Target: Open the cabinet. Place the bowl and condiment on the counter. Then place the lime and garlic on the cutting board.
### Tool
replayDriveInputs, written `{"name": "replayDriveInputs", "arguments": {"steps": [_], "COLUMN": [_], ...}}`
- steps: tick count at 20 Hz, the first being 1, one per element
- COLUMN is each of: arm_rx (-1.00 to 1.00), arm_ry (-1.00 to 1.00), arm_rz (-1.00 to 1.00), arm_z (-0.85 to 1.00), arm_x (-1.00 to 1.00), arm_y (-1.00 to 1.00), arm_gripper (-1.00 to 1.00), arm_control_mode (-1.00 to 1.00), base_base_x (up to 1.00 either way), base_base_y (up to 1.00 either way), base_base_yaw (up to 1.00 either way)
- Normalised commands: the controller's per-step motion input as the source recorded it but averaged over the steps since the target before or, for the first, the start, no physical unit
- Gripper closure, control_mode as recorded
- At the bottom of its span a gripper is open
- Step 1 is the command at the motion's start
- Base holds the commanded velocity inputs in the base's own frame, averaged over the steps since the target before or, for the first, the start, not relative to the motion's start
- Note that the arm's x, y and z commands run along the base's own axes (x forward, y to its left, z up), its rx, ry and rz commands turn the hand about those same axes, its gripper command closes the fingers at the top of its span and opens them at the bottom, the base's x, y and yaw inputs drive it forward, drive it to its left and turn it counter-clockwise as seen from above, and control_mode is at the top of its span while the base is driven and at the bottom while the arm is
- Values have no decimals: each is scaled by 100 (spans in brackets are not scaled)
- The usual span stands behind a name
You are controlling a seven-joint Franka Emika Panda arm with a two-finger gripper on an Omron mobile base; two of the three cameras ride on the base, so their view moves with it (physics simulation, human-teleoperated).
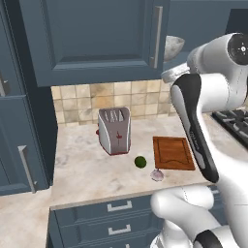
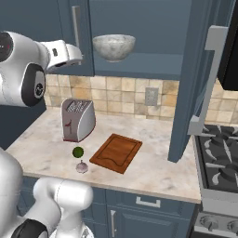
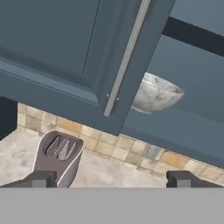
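While pincer [image 3: 111, 178] gapes | speckled stone bowl [image 2: 114, 47] | grooved wooden cutting board [image 2: 116, 153]

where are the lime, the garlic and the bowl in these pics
lime [image 2: 78, 151], right base view, middle of the green fruit on the counter
garlic [image 2: 82, 167], right base view, middle of the pale bulb
bowl [image 2: 114, 47], right base view, its outer wall, inside the open cabinet
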Motion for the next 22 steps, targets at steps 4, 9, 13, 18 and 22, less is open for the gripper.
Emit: {"name": "replayDriveInputs", "arguments": {"steps": [4, 9, 13, 18, 22], "arm_rx": [13, 8, 2, 4, 8], "arm_ry": [-1, 0, 0, 0, 0], "arm_rz": [1, -4, -16, -14, -8], "arm_z": [15, 7, 0, 0, 0], "arm_x": [80, 82, 72, 53, 54], "arm_y": [4, 14, 11, 1, -9], "arm_gripper": [-100, -100, -100, -100, -100], "arm_control_mode": [-100, -100, -100, -100, -100], "base_base_x": [0, 0, 0, 0, 0], "base_base_y": [0, 0, 0, 0, 0], "base_base_yaw": [0, 0, 0, 0, 0]}}
